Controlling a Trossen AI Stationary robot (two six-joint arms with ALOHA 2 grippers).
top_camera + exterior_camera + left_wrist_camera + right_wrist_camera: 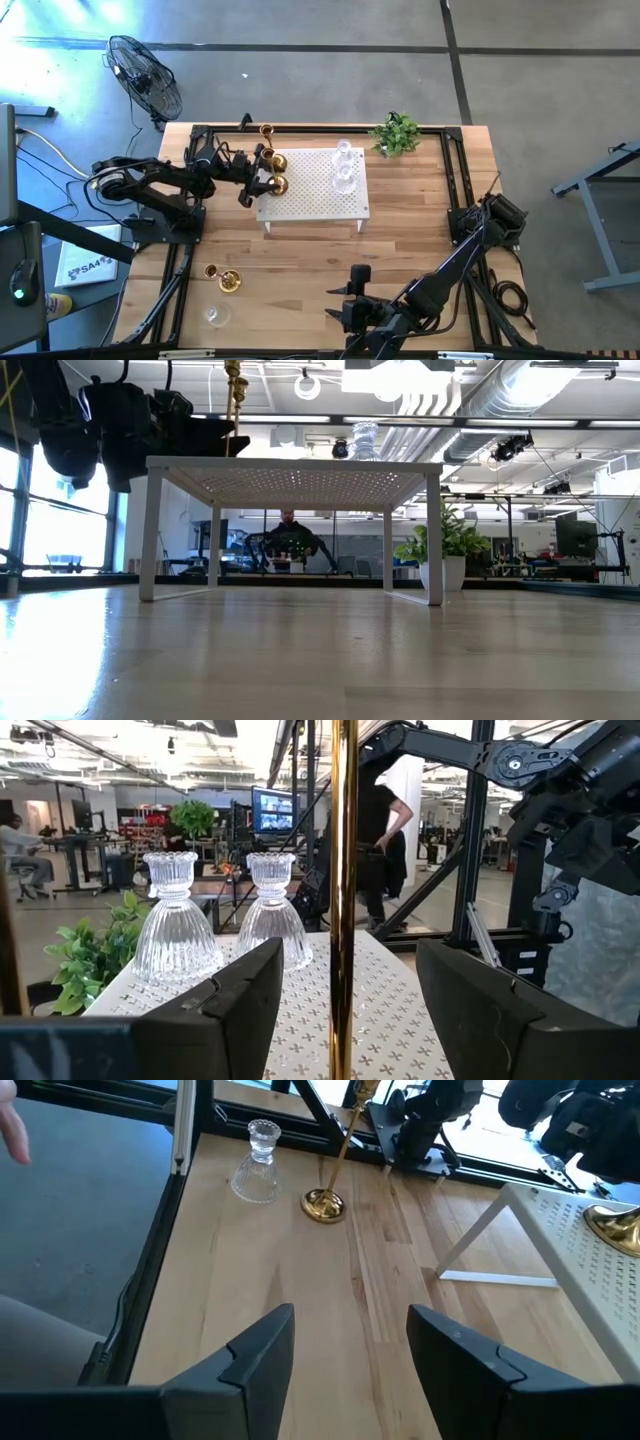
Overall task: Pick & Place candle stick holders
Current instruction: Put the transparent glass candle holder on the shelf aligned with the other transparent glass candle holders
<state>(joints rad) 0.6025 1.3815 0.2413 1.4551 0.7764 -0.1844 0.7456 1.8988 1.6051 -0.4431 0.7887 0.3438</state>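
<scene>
A white perforated stand (312,185) stands mid-table. Two clear glass holders (344,168) stand on its far right part, also in the left wrist view (180,920). Two gold brass holders (278,172) stand at its left edge. My left gripper (262,176) is open at that edge. A thin gold stem (343,890) rises between its fingers (230,1010) without touching them. Another gold holder (325,1202) and a glass holder (255,1160) stand on the table at the near left. My right gripper (350,1312) is open and empty near the front edge (345,297).
A small green plant (397,135) stands at the far right of the table. Black frame rails (455,180) run along both table sides. A person's hand (8,1130) shows beyond the table's front edge. Bare wood (420,230) lies right of the stand.
</scene>
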